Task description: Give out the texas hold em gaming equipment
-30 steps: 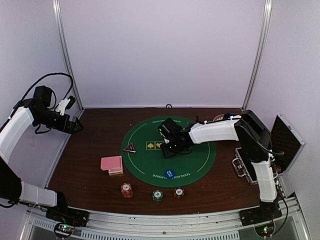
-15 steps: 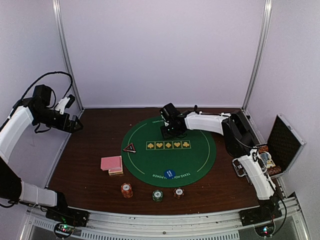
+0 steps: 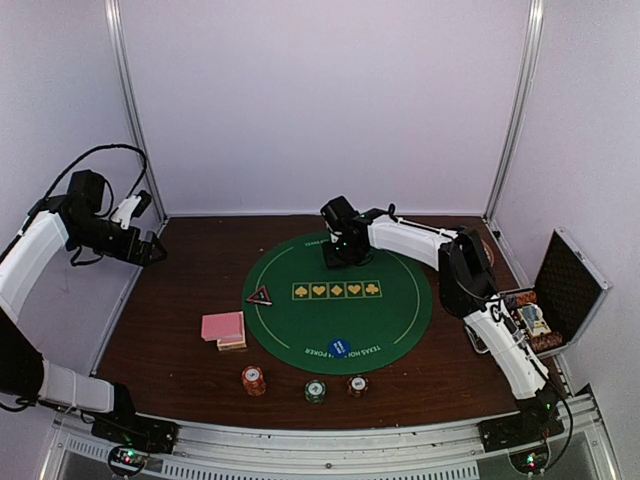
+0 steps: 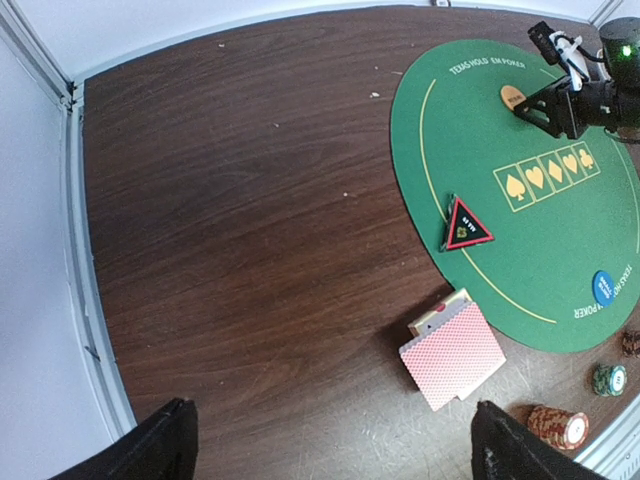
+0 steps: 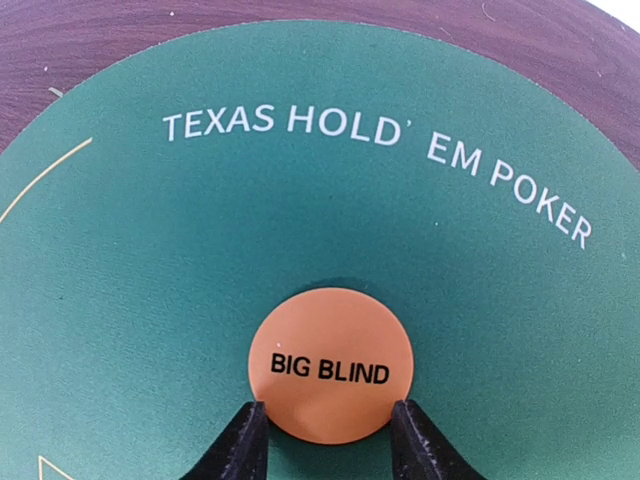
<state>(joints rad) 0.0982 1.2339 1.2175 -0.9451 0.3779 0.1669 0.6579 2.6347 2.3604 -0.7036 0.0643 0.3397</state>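
Observation:
My right gripper (image 3: 338, 247) is low over the far part of the green round mat (image 3: 300, 320), shut on the orange "BIG BLIND" button (image 5: 331, 378); its fingertips (image 5: 244, 440) press the button's two lower edges. The button also shows in the left wrist view (image 4: 512, 96). The blue button (image 3: 339, 347) lies on the mat's near edge and the red-edged triangle marker (image 3: 259, 296) on its left edge. The pink-backed cards (image 3: 223, 328) lie left of the mat. Three chip stacks stand near the front: orange (image 3: 253, 380), green (image 3: 315, 390), orange-red (image 3: 357, 385). My left gripper (image 3: 155, 250) is open and empty, high at the far left.
An open silver-edged black case (image 3: 560, 285) holding more chips sits at the right edge behind the right arm. Metal frame posts and white walls bound the table on the left, back and right. Bare brown wood (image 4: 250, 200) lies below my left gripper.
My right gripper has moved from the mat's middle to its far edge, carrying the orange button. The left arm has not moved.

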